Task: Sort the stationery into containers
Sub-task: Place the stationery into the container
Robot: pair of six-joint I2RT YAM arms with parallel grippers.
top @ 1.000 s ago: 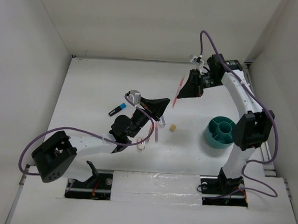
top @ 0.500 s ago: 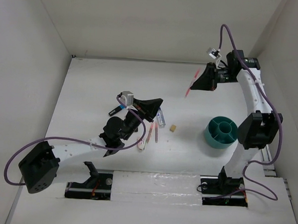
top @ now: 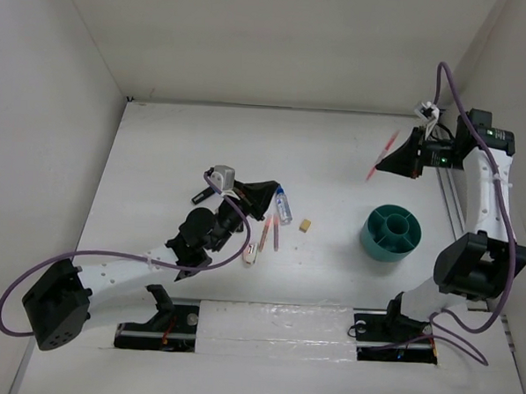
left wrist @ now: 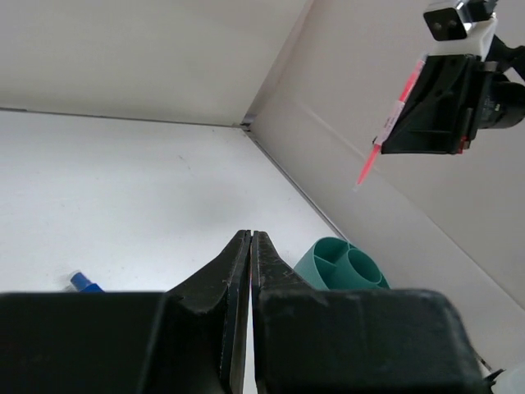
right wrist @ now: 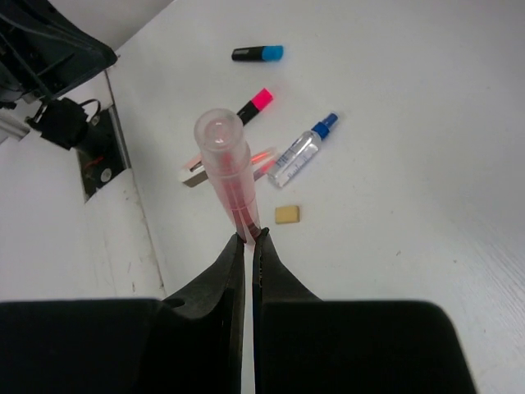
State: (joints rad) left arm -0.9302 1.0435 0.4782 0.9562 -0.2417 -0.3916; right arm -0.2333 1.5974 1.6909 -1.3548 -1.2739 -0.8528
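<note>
Top external view: the right end effector (top: 384,166) is raised over the desk (top: 178,140) at 12 o'clock from the teal organiser cup (top: 391,233), its jaws clamped on a thin pink-orange pen (top: 390,142) that slants up toward 1 o'clock. The cup stands on the desk's right side, well apart from the other stationery, with its inner compartments showing. The left end effector (top: 272,185) is pressed closed on nothing, near the desk's middle. A clear blue-capped bottle (top: 284,205) lies at 5 o'clock from it, and a tan eraser cube (top: 306,225) at 4 o'clock from the bottle. Two more pink-orange pens (top: 267,232) lie side by side at 7 o'clock from the bottle, with a pinkish stapler (top: 251,252) just beyond them. The blue-capped highlighter (top: 201,195) lies at 9 o'clock from the left end effector. In the right wrist view a pink-capped highlighter (right wrist: 253,104) lies between the blue-capped one and the stapler.
</note>
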